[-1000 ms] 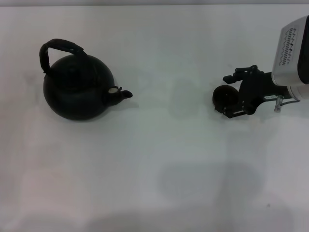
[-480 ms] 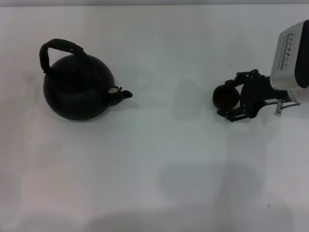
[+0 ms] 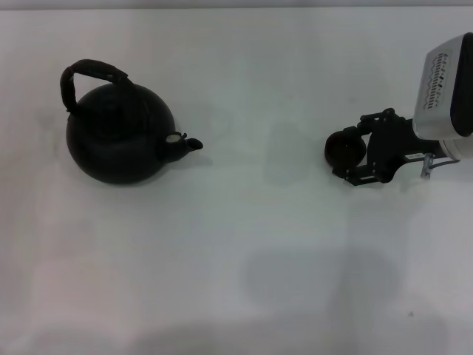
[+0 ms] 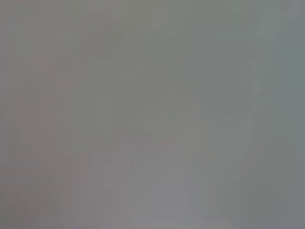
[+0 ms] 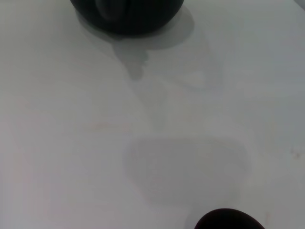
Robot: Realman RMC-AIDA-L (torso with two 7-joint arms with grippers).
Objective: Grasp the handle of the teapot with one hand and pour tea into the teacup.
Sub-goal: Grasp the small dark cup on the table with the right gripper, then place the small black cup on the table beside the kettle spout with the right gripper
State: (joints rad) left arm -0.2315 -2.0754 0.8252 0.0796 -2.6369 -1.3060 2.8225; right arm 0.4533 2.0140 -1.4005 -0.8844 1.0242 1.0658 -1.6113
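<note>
— What am I looking at, biggest thing first?

— I'm seeing the white table (image 3: 244, 266) filling the whole head view. On its left side the teapot (image 3: 118, 140) is sitting upright, round and black, with its spout (image 3: 188, 144) pointing toward the middle of the table. The handle (image 3: 89, 74) is arching up over its top, leaning toward the far left, and nothing is touching it.

— And the arms?

— I'm watching the right arm coming in from the right edge, with its pale housing (image 3: 447, 89) above the black right gripper (image 3: 356, 152). The gripper is reaching toward the centre, well apart from the teapot.

— Is it holding anything?

— The teacup (image 3: 345, 150) is sitting right at its fingertips, small, round and dark. It's looking as if the fingers are clasping the cup on either side, but I'm not able to tell whether it is resting on the table or raised off it.

— What are the wrist cameras giving you?

— The right wrist view is showing bare table, the teapot's dark body (image 5: 126, 14) at the far edge, and a dark rounded shape at the near edge that I can't identify for sure. The left wrist view is showing only a featureless grey, and I'm not seeing the left gripper anywhere.
</note>
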